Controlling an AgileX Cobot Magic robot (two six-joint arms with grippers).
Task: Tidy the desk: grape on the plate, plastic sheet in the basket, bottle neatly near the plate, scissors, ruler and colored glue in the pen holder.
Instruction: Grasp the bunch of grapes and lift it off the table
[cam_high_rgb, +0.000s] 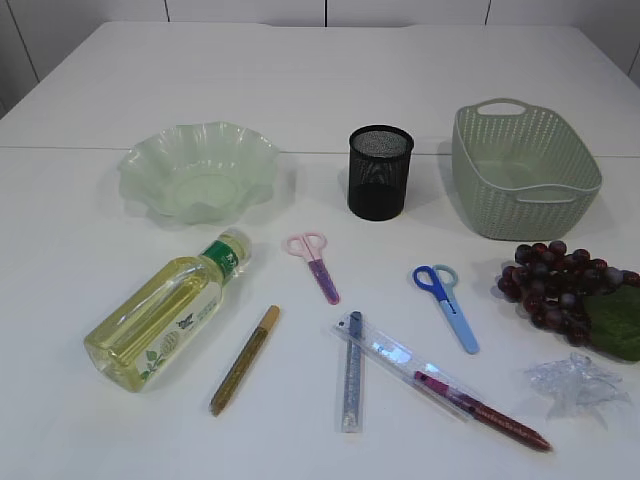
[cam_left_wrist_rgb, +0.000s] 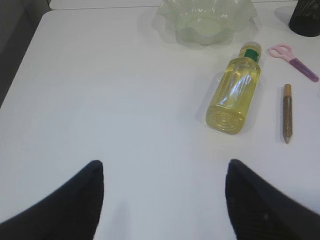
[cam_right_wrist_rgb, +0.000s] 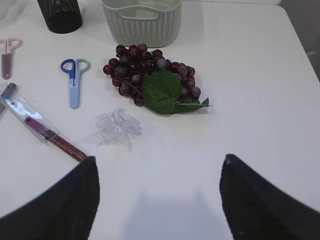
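On bench, nothing sorted yet; both jaws wide apart, empty. Next: right gripper (cam_right_wrist_rgb: 157, 195) descend on grape bunch (cam_right_wrist_rgb: 150, 77), carry to plate (cam_high_rgb: 200, 170).

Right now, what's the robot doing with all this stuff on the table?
Nothing is being handled yet. Both end effectors, left and right, hover open over the table, holding nothing. The bottle lies on its side; the grapes, crumpled plastic sheet, two scissors, ruler and glue pens are spread around. The plate, pen holder and basket look empty.
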